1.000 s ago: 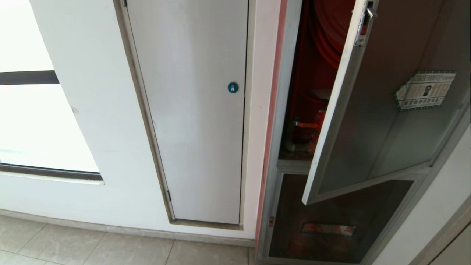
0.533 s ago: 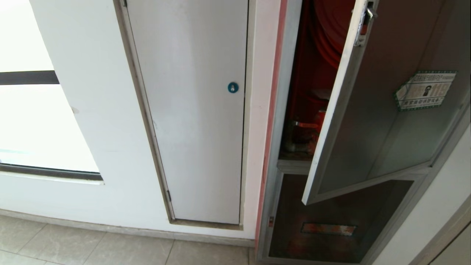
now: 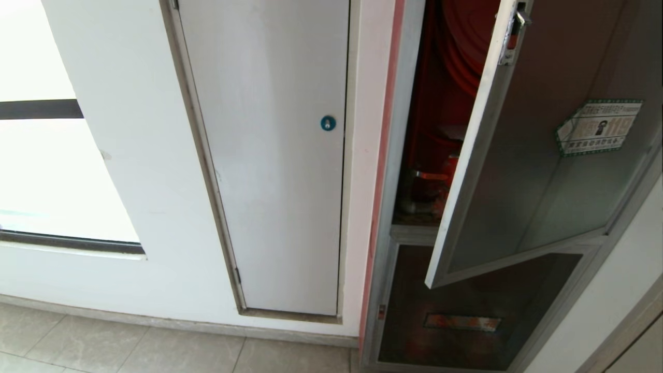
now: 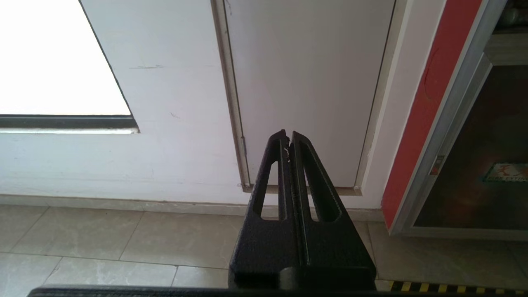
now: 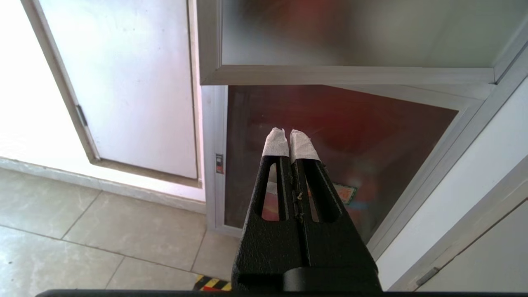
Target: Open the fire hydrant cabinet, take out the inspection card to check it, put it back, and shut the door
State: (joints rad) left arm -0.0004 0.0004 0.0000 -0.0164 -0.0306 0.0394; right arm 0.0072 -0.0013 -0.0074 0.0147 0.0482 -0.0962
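Nothing's really moved in the last second, so you're sitting at a pause. The cabinet (image 3: 399,155) is partly open: the door (image 3: 523,171) hangs swung out a bit, green-bordered sticker (image 3: 598,127) facing you, red valve (image 3: 432,178) peeking through the gap. Can't spot the inspection card anywhere, it's either deeper inside or hidden behind the door. Your left gripper (image 4: 288,138) is pressed together, empty, pointing low at the white panel (image 3: 274,155). Right gripper (image 5: 290,138) also closed with nothing in it, parked low under the door's bottom edge. I'd guess you need to swing that door wider before reaching in for the card.
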